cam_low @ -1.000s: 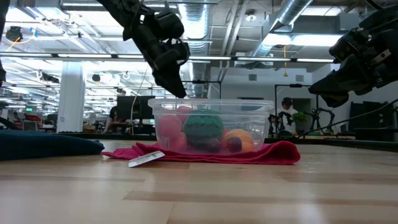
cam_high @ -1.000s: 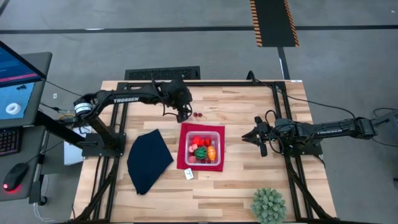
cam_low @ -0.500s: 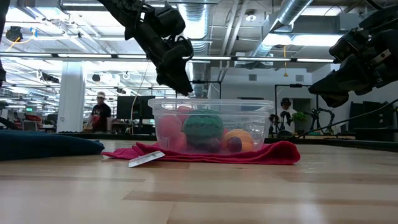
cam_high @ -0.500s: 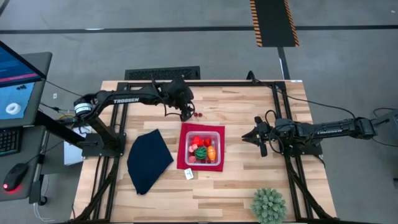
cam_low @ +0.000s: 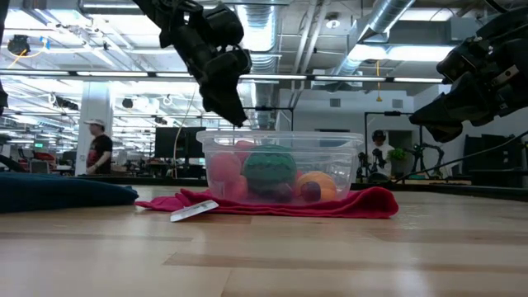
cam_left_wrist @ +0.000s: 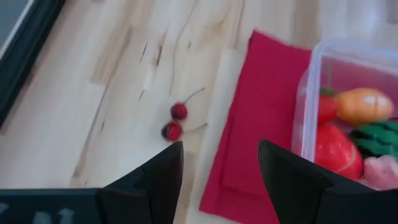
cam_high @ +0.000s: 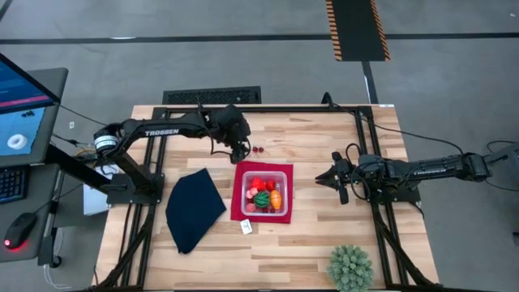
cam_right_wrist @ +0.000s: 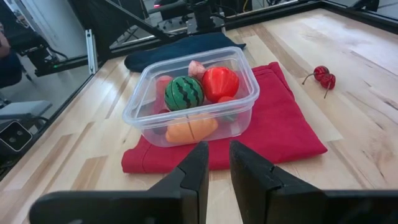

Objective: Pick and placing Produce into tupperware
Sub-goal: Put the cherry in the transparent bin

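Where cherries (cam_left_wrist: 175,122) lie, red mat (cam_left_wrist: 249,124) alongside

A robotics lab inside a large industrial hall. Seen across the pale wooden slatted worktable (cam_low: 272,256): exposed silver ventilation ducts (cam_low: 388,25) and pipework overhead, long rows of strip lights, white columns, distant workstations with dark monitors, a person in a cap (cam_low: 100,148) standing at nine o'clock. From above: grey concrete floor (cam_high: 243,57), black-and-orange hazard-striped floor mat (cam_high: 357,29) at twelve o'clock, operator computer screen (cam_high: 23,109) and mouse at nine o'clock.
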